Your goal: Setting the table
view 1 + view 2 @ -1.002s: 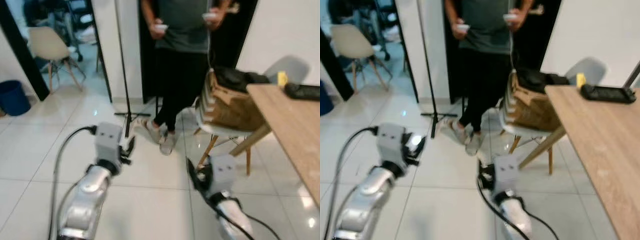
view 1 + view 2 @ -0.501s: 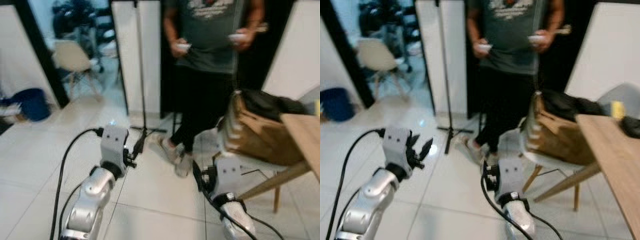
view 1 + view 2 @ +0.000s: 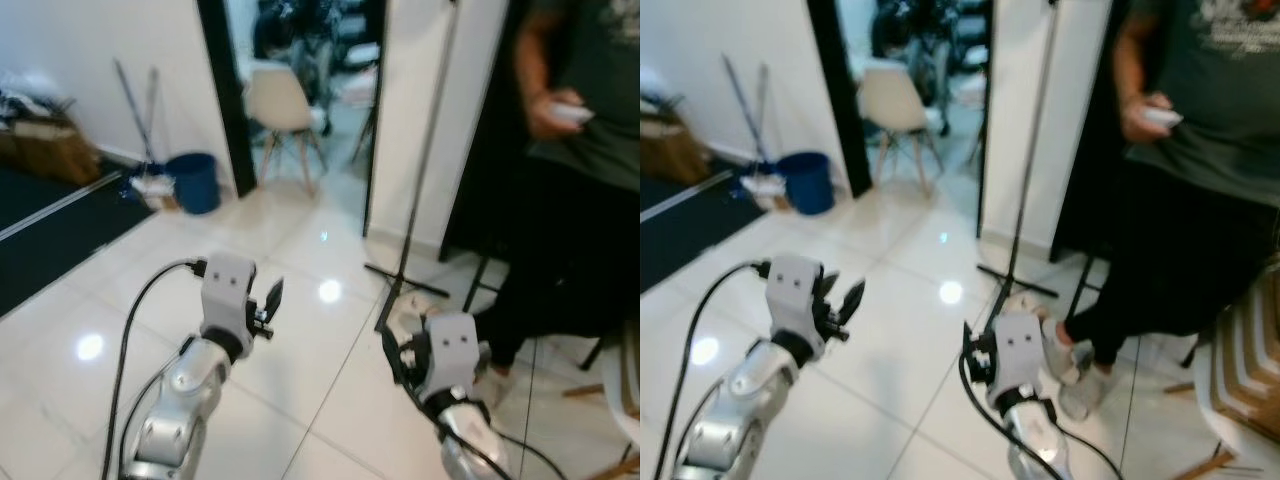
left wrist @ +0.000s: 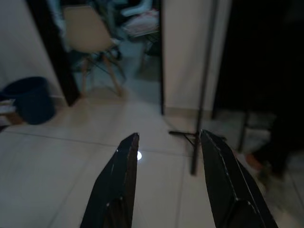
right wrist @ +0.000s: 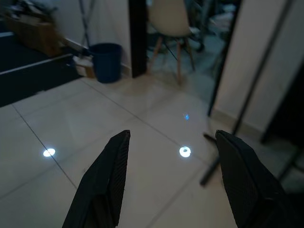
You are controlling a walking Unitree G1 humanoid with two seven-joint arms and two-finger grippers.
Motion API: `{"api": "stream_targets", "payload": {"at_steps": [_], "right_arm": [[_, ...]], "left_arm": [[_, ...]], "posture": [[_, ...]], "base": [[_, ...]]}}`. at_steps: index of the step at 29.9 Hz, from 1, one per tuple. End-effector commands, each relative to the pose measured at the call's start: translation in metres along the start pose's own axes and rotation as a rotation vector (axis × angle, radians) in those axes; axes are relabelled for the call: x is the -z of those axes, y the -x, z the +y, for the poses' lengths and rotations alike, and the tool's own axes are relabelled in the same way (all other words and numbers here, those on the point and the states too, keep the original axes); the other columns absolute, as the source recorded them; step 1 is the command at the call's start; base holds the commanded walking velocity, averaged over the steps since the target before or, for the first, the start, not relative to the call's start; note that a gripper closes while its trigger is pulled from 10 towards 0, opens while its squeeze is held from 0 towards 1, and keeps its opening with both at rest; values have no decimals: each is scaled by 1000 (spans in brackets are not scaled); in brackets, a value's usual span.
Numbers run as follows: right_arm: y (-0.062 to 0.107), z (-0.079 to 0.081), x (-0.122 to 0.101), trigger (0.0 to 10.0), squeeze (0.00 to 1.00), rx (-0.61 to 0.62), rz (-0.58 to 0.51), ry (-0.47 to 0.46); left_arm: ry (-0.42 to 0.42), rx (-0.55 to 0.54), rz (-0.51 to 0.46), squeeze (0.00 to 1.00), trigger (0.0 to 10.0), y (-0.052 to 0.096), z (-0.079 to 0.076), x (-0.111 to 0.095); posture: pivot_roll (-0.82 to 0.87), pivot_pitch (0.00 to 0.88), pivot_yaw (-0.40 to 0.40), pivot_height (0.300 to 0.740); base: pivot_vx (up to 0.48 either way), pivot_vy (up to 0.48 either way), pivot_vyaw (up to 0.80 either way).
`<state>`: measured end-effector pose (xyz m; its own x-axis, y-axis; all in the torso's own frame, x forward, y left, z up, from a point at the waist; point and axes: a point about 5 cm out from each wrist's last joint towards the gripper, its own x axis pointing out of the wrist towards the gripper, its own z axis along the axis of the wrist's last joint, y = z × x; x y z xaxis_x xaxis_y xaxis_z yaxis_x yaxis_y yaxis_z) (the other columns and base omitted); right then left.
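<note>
Both arms are raised in front of me over a white tiled floor. My left gripper is open, its two black fingers spread with nothing between them; it points toward a doorway. My right gripper is also open and empty, with bare floor between its fingers. In the left eye view the left gripper is at left of centre and the right gripper lower at right of centre.
A person in a grey shirt stands close at the right, holding a white controller. A thin black stand rises ahead. Beyond the doorway is a beige chair; a blue bin and dark mat lie left.
The whole picture has swung left: the wooden table and the chair with the bag have slid out at the right, and the doorway, bin and mat have come in. Both grippers have shifted and turned a little.
</note>
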<state>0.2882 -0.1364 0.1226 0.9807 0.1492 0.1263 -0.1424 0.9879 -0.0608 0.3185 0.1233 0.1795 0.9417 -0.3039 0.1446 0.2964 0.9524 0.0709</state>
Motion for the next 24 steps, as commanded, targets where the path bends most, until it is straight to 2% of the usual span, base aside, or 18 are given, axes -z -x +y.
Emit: {"api": "stream_targets", "payload": {"at_steps": [1,3,12,15,24], "right_arm": [[2,4,2,10000,0,-7,5,-11],[2,4,2,10000,0,-7,5,-13],[3,6,2,10000,0,-1,2,-34],[3,8,3,10000,0,-19,13,-34],[4,8,4,10000,0,-59,38,-7]], "left_arm": [[-8,-11,20,0,10000,3,4,5],[-9,-10,20,0,10000,3,4,5],[-9,2,30,0,10000,4,2,8],[15,-15,76,0,10000,10,3,19],[31,-61,100,0,10000,21,3,29]], "posture": [[47,63,91,740],[47,64,93,740],[46,67,96,740],[63,86,63,740],[50,118,6,740]], "base": [[480,0,800],[480,0,800],[480,0,0],[480,0,0],[480,0,0]]}}
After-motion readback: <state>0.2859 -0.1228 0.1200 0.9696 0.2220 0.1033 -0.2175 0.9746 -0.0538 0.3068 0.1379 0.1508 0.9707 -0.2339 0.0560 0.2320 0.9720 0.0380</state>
